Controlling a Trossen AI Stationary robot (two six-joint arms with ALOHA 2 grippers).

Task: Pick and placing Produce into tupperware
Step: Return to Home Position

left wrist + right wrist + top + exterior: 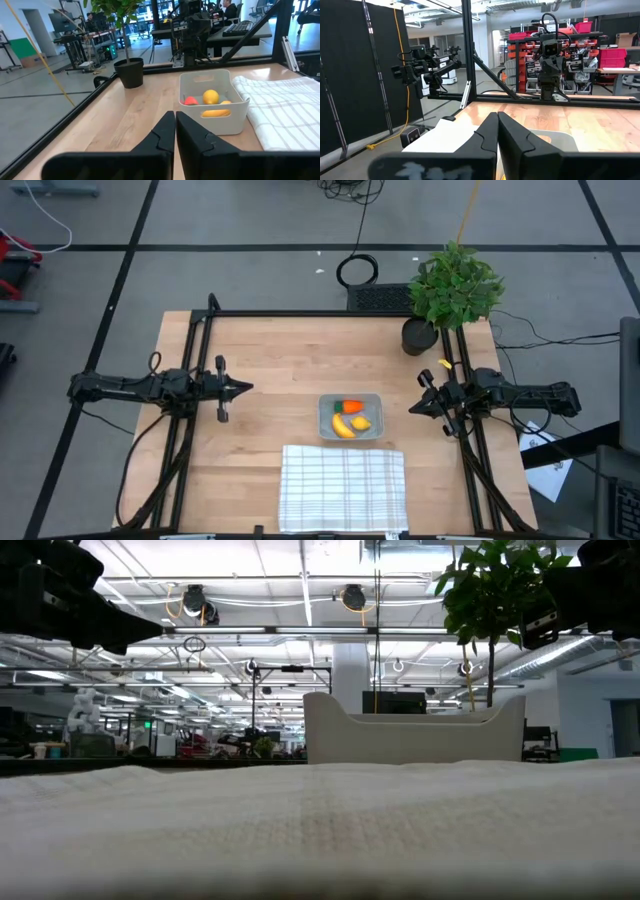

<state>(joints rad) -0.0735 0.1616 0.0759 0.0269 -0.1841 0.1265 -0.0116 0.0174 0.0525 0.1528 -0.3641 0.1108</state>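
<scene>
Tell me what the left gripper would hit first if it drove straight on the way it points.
Likely nothing nearby: the left gripper, jaws shut, points across the table, its line passing just beside the tupperware on the plant side, toward the right gripper. Height is unclear.

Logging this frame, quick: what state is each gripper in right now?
Left gripper: fingers shut, holding nothing, at the left of the table.
Right gripper: fingers shut, holding nothing, at the right of the table.
</scene>
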